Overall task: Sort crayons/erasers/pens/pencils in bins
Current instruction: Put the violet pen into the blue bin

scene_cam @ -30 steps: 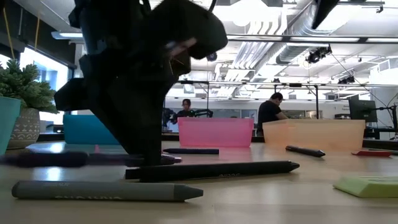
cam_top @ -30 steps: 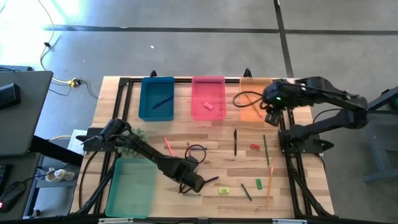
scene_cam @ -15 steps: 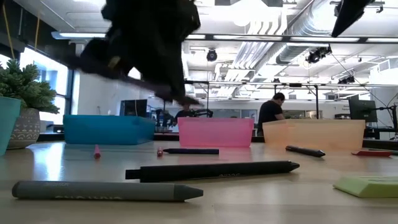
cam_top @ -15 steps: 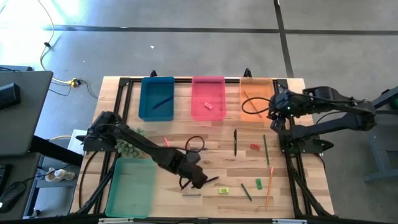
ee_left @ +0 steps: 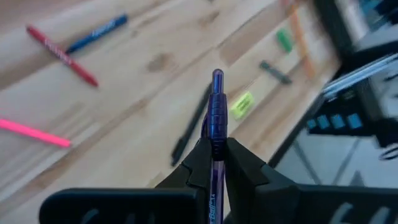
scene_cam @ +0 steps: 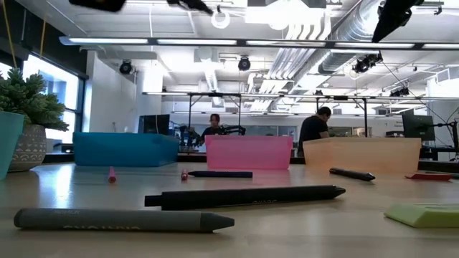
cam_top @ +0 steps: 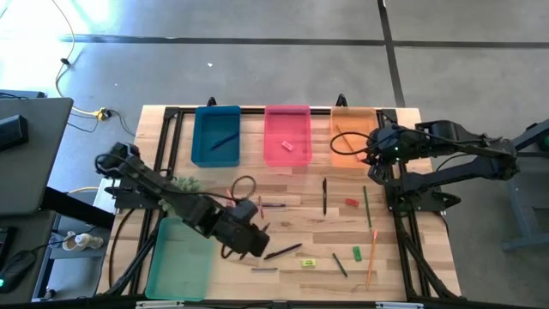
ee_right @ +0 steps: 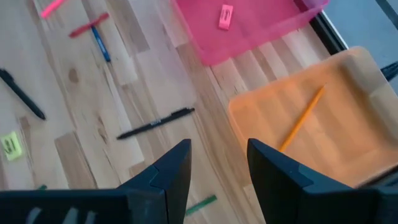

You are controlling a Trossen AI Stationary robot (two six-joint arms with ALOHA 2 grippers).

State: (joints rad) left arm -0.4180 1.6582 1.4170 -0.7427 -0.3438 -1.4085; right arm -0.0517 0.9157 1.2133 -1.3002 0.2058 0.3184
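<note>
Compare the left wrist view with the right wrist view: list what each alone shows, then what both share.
Only the left wrist view: the left gripper, jaws shut on a purple pen that sticks out past them, and a short dark grey crayon.

Only the right wrist view: the right gripper, jaws open and empty, over the near edge of the orange bin holding an orange pencil, and the pink bin with a pink eraser.

Both: the wooden table, a red crayon, a blue pen beside it, a yellow-green eraser.

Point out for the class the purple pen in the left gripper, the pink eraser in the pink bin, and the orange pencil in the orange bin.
purple pen [ee_left: 216, 109], left wrist view, ribbed barrel
pink eraser [ee_right: 225, 17], right wrist view, its middle
orange pencil [ee_right: 302, 125], right wrist view, mid-shaft
</note>
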